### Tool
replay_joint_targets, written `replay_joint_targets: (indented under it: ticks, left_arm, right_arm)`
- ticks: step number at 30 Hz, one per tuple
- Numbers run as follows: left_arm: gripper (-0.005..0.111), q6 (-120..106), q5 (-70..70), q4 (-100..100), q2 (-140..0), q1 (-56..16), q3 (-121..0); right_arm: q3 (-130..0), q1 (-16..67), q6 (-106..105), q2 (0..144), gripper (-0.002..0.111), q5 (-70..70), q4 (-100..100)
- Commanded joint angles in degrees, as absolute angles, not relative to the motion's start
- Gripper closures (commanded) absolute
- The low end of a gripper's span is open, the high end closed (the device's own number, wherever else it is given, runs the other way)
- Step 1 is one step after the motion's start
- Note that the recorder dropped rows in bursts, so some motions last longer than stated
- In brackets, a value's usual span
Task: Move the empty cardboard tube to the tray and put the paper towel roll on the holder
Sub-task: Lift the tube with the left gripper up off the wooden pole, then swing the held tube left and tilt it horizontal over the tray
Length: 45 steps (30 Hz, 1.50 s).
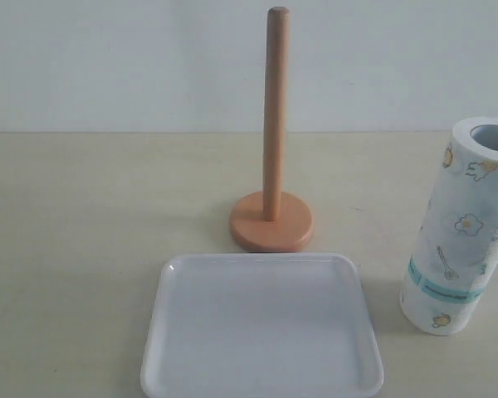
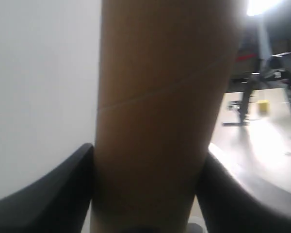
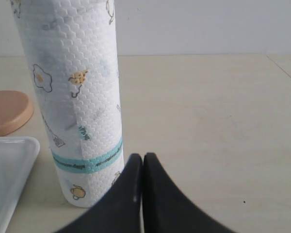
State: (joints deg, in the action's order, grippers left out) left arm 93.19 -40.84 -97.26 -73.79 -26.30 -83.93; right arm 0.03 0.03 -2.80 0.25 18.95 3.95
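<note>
The brown empty cardboard tube (image 2: 160,107) fills the left wrist view, with my left gripper (image 2: 148,160) shut on it, a black finger pressed on each side. Tube and left gripper are outside the exterior view. The orange wooden holder (image 1: 274,124) stands bare at the table's middle, its post upright on the disc base. In front of it lies the white tray (image 1: 349,290) with nothing in it. The printed paper towel roll (image 1: 461,224) stands upright at the right edge. My right gripper (image 3: 143,160) is shut and holds nothing, just beside the roll (image 3: 75,97) near its teal band.
A pale wall runs behind the beige table. The holder's base (image 3: 7,111) and a tray corner (image 3: 9,165) show in the right wrist view. Dark stands and equipment (image 2: 266,82) appear blurred behind the tube in the left wrist view.
</note>
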Motion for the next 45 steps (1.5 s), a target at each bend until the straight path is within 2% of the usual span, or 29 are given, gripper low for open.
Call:
replay_joint_targets:
  ticks: [1,5,10,21,28,31,35,40,45]
  left_arm:
    - [0.103,100.40,-56.27,-99.95,-68.92,-23.00,-79.02]
    - [0.103,101.64,-53.69,-99.95,-66.93,-21.04,-74.01]
    - [0.103,97.59,-38.64,-99.95,-66.53,-19.81,-62.64]
    - [0.103,88.37,-23.18,-99.95,-68.13,-19.81,-44.90]
    - [0.103,88.85,7.64,-99.95,-68.33,-19.81,-42.40]
    - [0.103,84.19,13.10,-97.77,-67.59,-19.81,-42.40]
    - [0.103,62.45,16.72,-71.74,-67.42,-19.92,-42.40]
    - [0.103,14.45,35.19,-33.23,-67.03,-20.03,-44.97]
    - [0.103,-25.01,39.16,0.00,-64.30,-23.41,-51.01]
  right_arm:
    - [0.00,0.15,-3.16,0.00,0.108,18.51,4.11]
    - [0.00,0.15,-3.03,0.00,0.108,18.51,4.11]
    - [0.00,0.15,-3.15,0.00,0.108,18.51,4.11]
    - [0.00,0.15,-3.14,0.00,0.108,18.64,4.11]
    - [0.00,0.15,-3.14,0.00,0.108,18.64,4.11]
    - [0.00,0.15,-3.02,0.00,0.108,18.64,4.11]
    - [0.00,0.15,-3.12,0.00,0.108,18.64,4.11]
    - [0.00,0.15,-3.12,0.00,0.108,18.64,4.11]
    - [0.00,0.15,-3.01,0.00,0.108,18.64,4.11]
